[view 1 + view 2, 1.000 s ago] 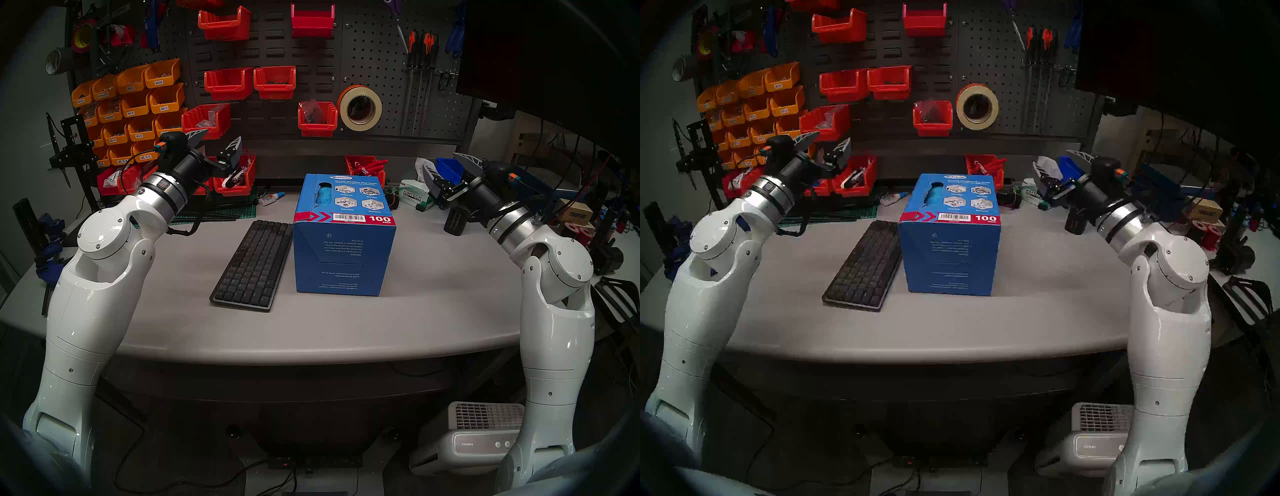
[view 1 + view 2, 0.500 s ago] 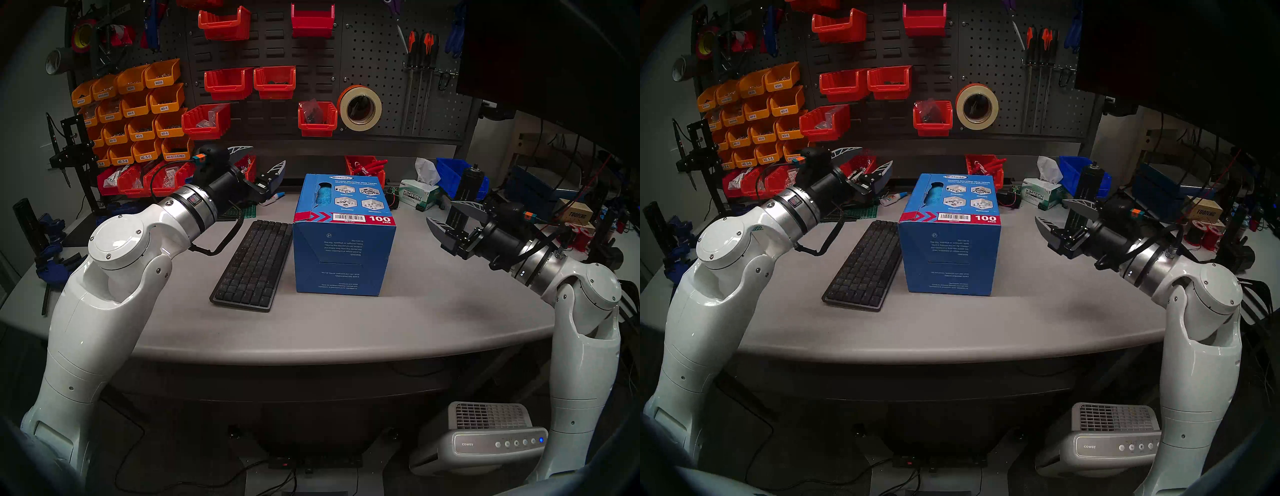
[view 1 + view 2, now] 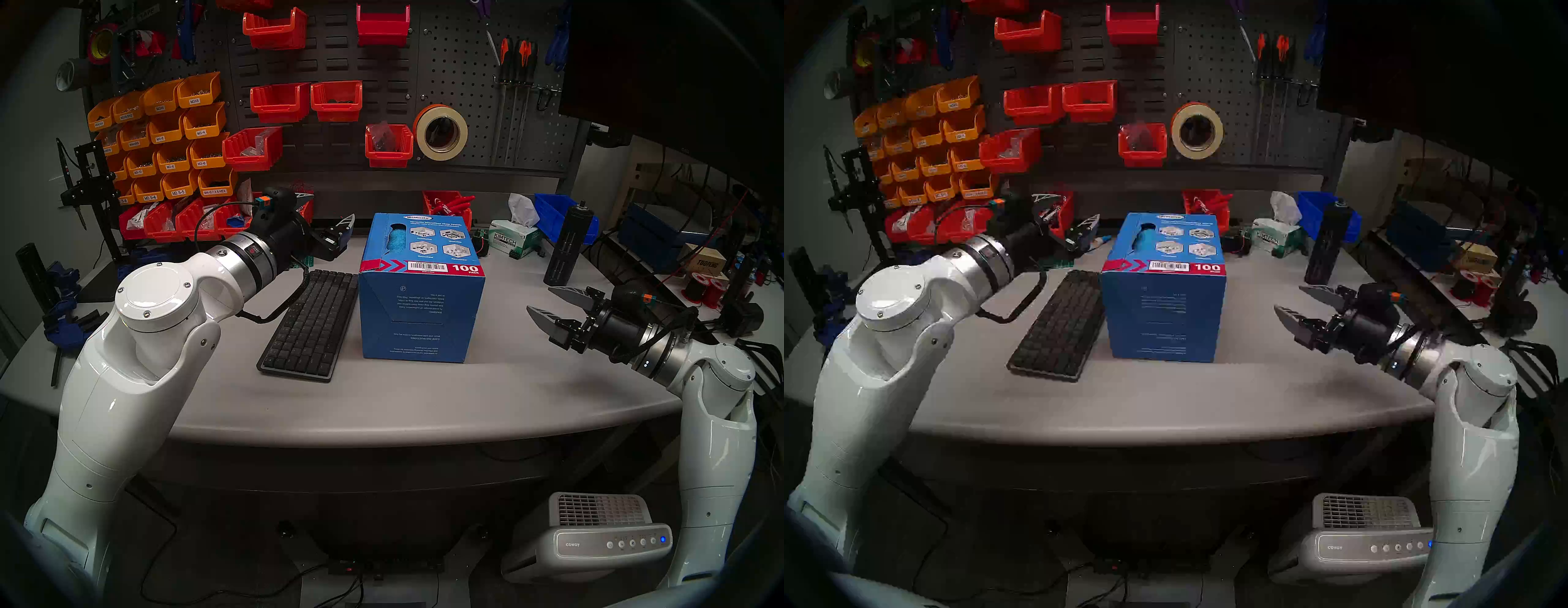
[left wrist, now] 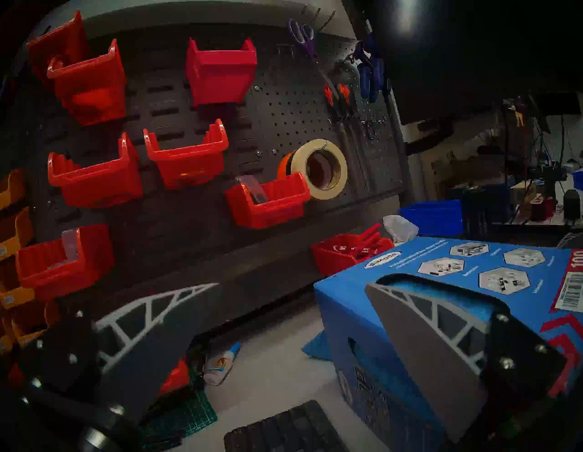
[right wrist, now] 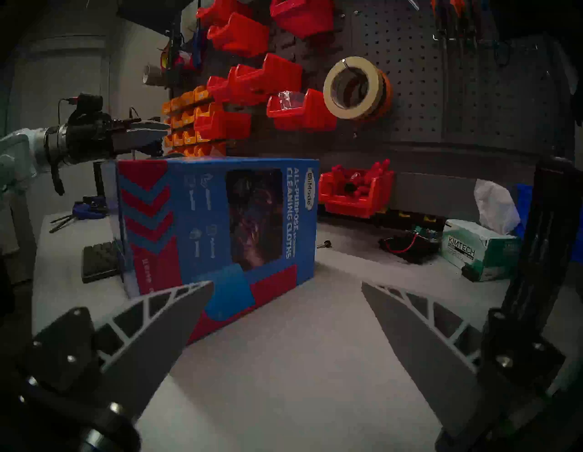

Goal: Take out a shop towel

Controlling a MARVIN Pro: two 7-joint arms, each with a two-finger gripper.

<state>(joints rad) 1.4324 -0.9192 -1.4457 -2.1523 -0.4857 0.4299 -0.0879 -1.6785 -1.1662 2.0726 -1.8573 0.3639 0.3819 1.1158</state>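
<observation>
I see the grey tabletop (image 3: 424,403) by the pegboard (image 3: 445,76), bright-blue microfiber shop towel (image 3: 397,240) bunched lengthwise front-to-back in the blue cardboard box (image 3: 420,314) slot mid-table, left gripper (image 3: 329,210) and right gripper (image 3: 541,302) both spread, empty.

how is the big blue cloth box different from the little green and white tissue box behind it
The blue box is far bigger and taller than the Kimtech box. The blue box stands mid-table beside the keyboard; the Kimtech box sits at the back right. In the blue box's top slot bright-blue shop towel shows; from the Kimtech box white tissue sticks up. Both are cardboard dispensers.
</observation>
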